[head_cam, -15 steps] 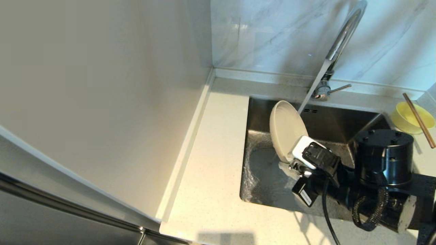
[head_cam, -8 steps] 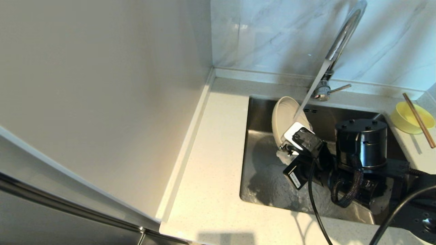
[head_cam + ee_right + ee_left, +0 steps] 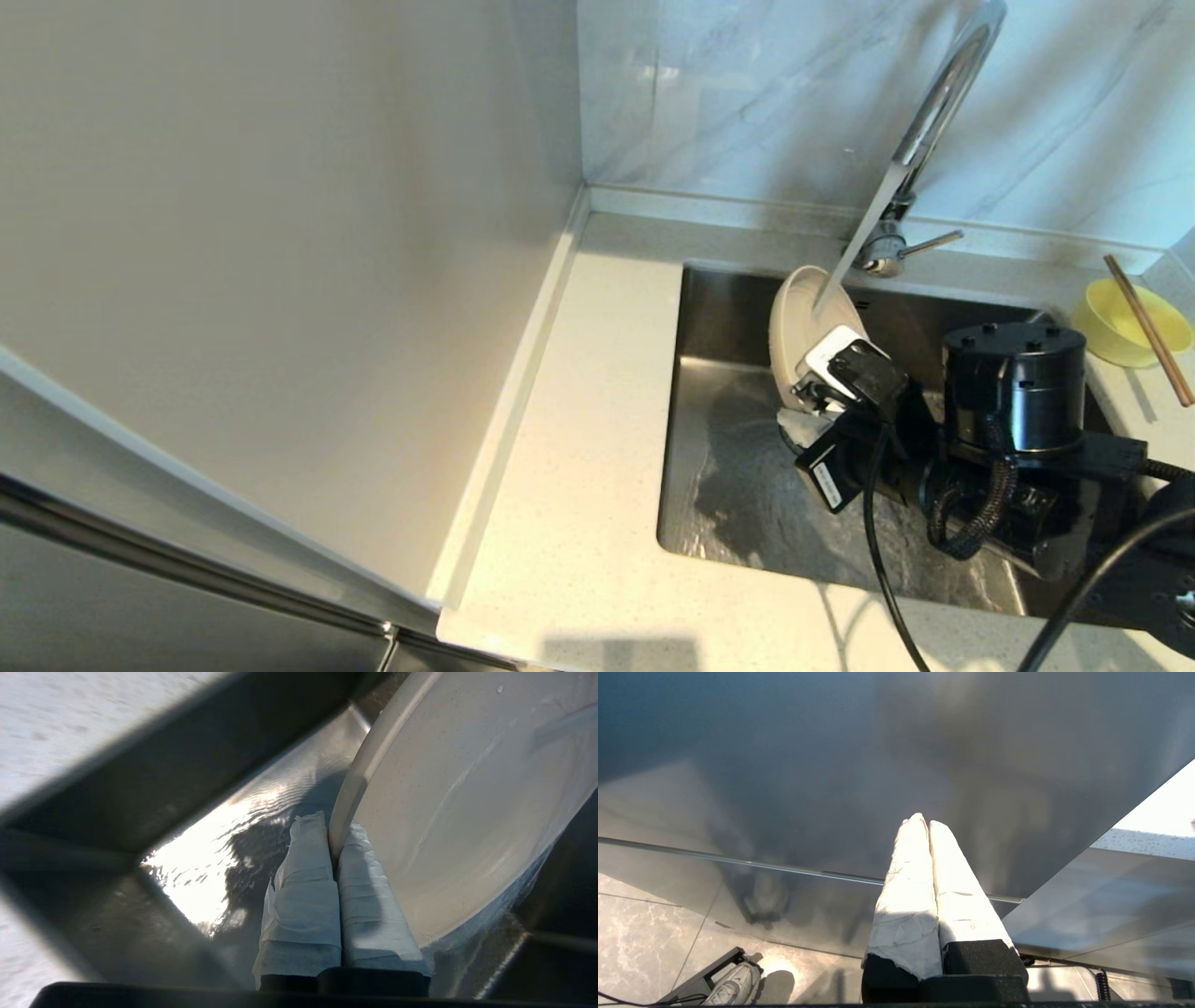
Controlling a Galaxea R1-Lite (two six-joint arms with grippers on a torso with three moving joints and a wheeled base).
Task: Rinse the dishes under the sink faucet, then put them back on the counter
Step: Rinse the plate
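Note:
My right gripper [image 3: 801, 403] [image 3: 332, 823] is shut on the rim of the white plate [image 3: 801, 322] [image 3: 462, 798], holding it on edge over the sink [image 3: 738, 467]. A stream of water runs from the chrome faucet [image 3: 920, 131] onto the plate's upper part. The pale-yellow bowl [image 3: 1125, 329] sits on the counter right of the sink, with the brown chopsticks [image 3: 1150, 331] lying across it. My left gripper [image 3: 923, 820] is shut on nothing, parked away from the sink beside a grey cabinet front; it does not show in the head view.
The speckled counter [image 3: 579, 485] runs left of and in front of the sink. A tall pale panel [image 3: 280, 280] stands at the left and the marble wall [image 3: 747, 93] at the back. Water ripples on the sink floor [image 3: 219, 858].
The right gripper first carried the plate back and left under the stream and turned it more edge-on, then shifted it slightly right. The water pattern on the sink floor has changed.

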